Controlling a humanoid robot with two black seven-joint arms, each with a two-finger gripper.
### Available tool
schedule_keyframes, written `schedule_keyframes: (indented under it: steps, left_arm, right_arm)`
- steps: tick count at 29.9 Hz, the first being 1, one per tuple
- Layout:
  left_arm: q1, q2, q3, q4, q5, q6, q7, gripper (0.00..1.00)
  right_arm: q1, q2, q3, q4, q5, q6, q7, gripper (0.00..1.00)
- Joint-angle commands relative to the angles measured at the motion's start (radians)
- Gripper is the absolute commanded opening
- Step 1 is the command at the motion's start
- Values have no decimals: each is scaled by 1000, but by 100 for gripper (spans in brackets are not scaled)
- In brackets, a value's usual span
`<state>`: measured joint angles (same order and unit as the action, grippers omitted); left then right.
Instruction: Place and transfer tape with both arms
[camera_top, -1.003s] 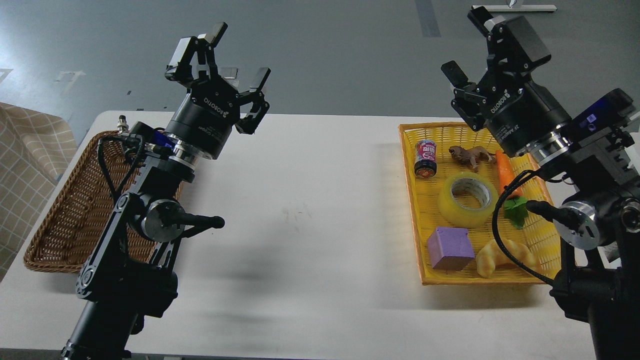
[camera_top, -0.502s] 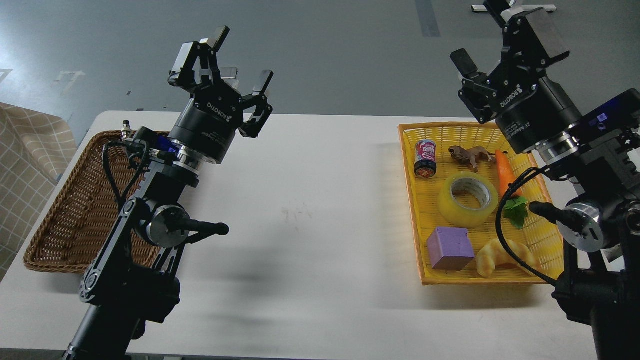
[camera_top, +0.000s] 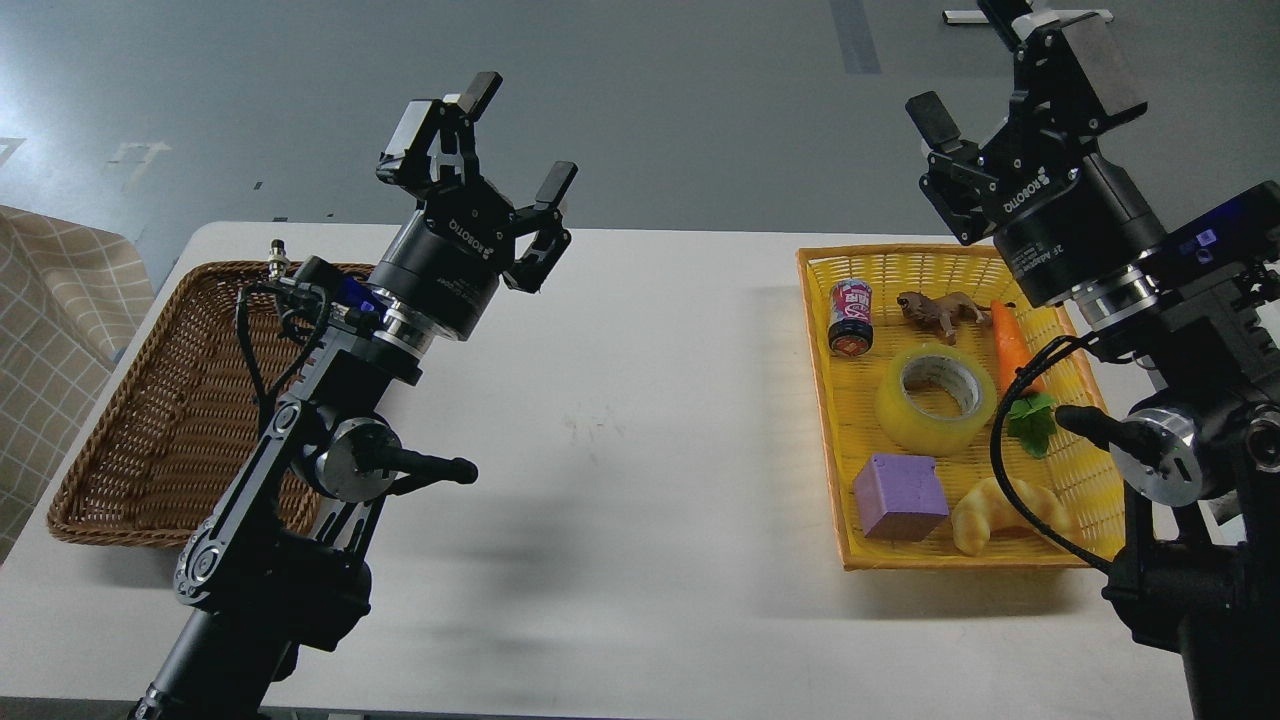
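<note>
The tape (camera_top: 936, 399), a wide translucent yellow roll with a grey-brown core, lies flat in the middle of the yellow basket (camera_top: 820, 330) at the right of the table. My right gripper (camera_top: 1000, 95) is open and empty, raised high above the basket's far edge, well above the tape. My left gripper (camera_top: 495, 150) is open and empty, raised over the table's far left part, beside the brown wicker basket (camera_top: 150, 420).
In the yellow basket around the tape lie a small can (camera_top: 850, 318), a toy animal (camera_top: 938, 310), a carrot (camera_top: 1012, 345), a purple cube (camera_top: 900, 496) and a croissant (camera_top: 1005, 515). The white table (camera_top: 620, 450) lies between the two baskets. A checked cloth (camera_top: 50, 300) is at far left.
My left gripper has moved to the right and slightly forward, staying open. My right gripper has risen a little and shifted right. The tape has not moved.
</note>
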<state>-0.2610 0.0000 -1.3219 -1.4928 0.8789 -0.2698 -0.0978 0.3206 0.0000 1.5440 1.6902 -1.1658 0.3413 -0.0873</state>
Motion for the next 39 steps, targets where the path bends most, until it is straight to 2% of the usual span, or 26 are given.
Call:
schedule_keyframes:
  steps: [1,5,13,19,28,39]
  left_arm:
    - [8,0,-5,0,11,21,1,98]
    - [5,0,-10,-1,14,69,0,98]
    - [-12,0,0,-3,26,72,-2,98]
    - [-14,0,0,-3,149,73,-2,98]
    - [-43,0,-3,-3,138,96,1,98]
    - [-52,0,-7,-6,140,101,-2,98]
  right_arm:
    - [3,0,-1,3,0,-27,0,100]
    - [15,0,-1,8,0,-62,0,100]
    - [8,0,-5,11,2,-61,0,100]
    - [2,0,-7,13,2,-61,-2,100]
    - [-11,0,-7,17,2,-67,-2,100]
    - [-11,0,10,32,51,-123,0,100]
